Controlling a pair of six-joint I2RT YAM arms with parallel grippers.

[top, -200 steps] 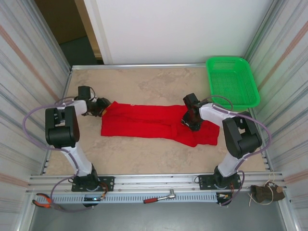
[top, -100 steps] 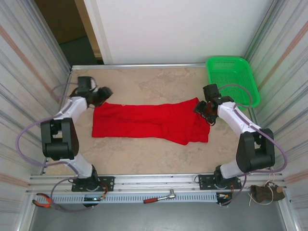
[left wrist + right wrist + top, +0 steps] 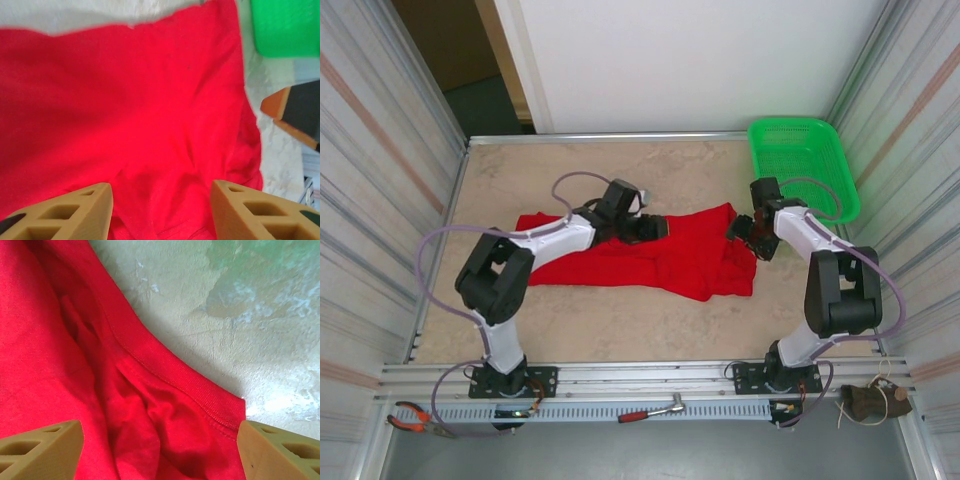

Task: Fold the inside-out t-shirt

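- Jaws of the left gripper (image 3: 161,186) are held partly apart over the inside-out t-shirt (image 3: 620,255), laid across the middle of the table (image 3: 620,320).
- Right gripper (image 3: 159,425) jaws are spread wide over its right hem.
- Green mesh basket (image 3: 790,121) is set at the far right corner, apart from the t-shirt.

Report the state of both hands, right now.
Left hand: partly open, holding nothing, above the t-shirt.
Right hand: open, holding nothing, above the t-shirt's hemmed edge.
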